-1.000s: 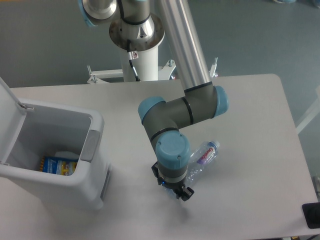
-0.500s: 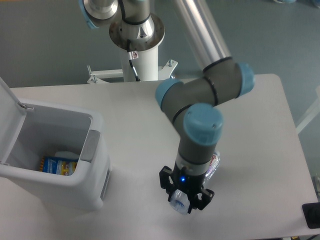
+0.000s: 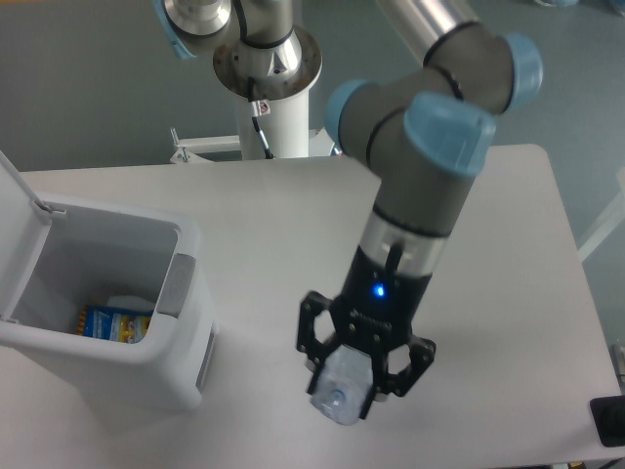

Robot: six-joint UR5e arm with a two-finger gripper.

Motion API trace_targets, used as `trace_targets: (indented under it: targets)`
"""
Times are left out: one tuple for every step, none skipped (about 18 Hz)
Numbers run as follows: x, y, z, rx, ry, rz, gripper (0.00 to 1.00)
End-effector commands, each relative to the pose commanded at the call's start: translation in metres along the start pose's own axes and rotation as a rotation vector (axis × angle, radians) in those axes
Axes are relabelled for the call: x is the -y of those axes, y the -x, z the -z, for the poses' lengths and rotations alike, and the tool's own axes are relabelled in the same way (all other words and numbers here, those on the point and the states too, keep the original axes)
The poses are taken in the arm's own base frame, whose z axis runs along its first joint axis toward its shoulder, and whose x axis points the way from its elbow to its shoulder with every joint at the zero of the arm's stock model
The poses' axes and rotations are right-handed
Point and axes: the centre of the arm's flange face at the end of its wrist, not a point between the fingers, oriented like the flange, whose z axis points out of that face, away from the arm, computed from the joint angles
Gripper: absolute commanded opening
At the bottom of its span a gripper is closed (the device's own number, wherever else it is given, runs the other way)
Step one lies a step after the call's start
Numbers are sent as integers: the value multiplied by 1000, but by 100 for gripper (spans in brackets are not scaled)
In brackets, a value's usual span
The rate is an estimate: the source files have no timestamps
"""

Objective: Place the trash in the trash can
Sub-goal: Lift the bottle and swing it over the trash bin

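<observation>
Gripper at lower centre of frame, fingers closing around clear bottle — carrying it above surface. Bottle looking light, thin-walled, slippery, crushable — mid-body hold seeming safest. Trash can sitting open at left.

bottle: clear glossy plastic, crinkled
gripper: black matt plastic
trash can: white smooth plastic, grey panel
table: pale matt, smooth
arm: grey metal, blue plastic caps

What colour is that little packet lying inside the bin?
Blue with yellow markings, at the bottom of the open white bin; the fixed camera shows it.
</observation>
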Motion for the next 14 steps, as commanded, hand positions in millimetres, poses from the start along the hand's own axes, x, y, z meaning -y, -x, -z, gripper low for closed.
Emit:
trace_targets:
  targets:
    - [9,-5,5,0,-32,-26,33]
    - [18,-13,7,-20,-65,-49,33]
    - [27,-20,10,-53,-97,-63,33]
    - [36,-30,18,-91,-135,-75,34]
    - [48,-45,31,-123,-173,-84,34]
    - [55,-58,41,-151,-199,-79,34]
    - [60,-69,44,-178,-214,-78,34]
    - [63,-78,47,-199,-228,-85,34]
    - [69,-92,50,-224,-242,-96,34]
    - [71,-107,48,-257,-250,-104,34]
    - [71,-118,44,-285,-255,-106,34]
    - [71,-134,40,-306,-251,-112,34]
    - [67,-148,35,-324,-243,-113,34]
    - [59,-160,26,-347,-232,-107,34]
